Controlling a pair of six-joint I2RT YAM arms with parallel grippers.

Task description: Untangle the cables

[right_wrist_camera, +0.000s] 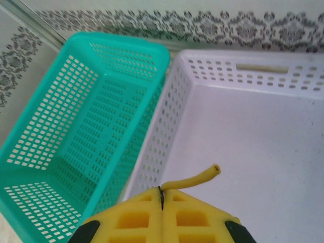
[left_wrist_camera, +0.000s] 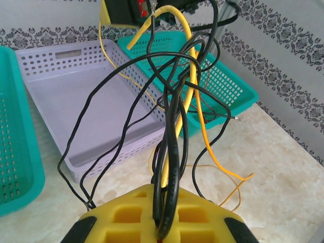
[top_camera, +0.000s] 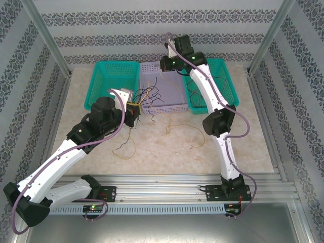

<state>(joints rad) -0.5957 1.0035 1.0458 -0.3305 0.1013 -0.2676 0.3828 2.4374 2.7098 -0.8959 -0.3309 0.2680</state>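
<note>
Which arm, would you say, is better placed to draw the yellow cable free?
Probably right: the right gripper pinches the end of the yellow cable above the lavender basket, while the left gripper clamps the tangled bundle.

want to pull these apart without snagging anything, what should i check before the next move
1. left claw shut on the cables: ok
2. right claw shut on the yellow cable end: ok
3. strands separated between the claws: not ok, black and yellow ones cross and twist
4. right claw off the lilac basket walls: ok
5. where the yellow cable is caught in the bundle: cannot tell
</note>
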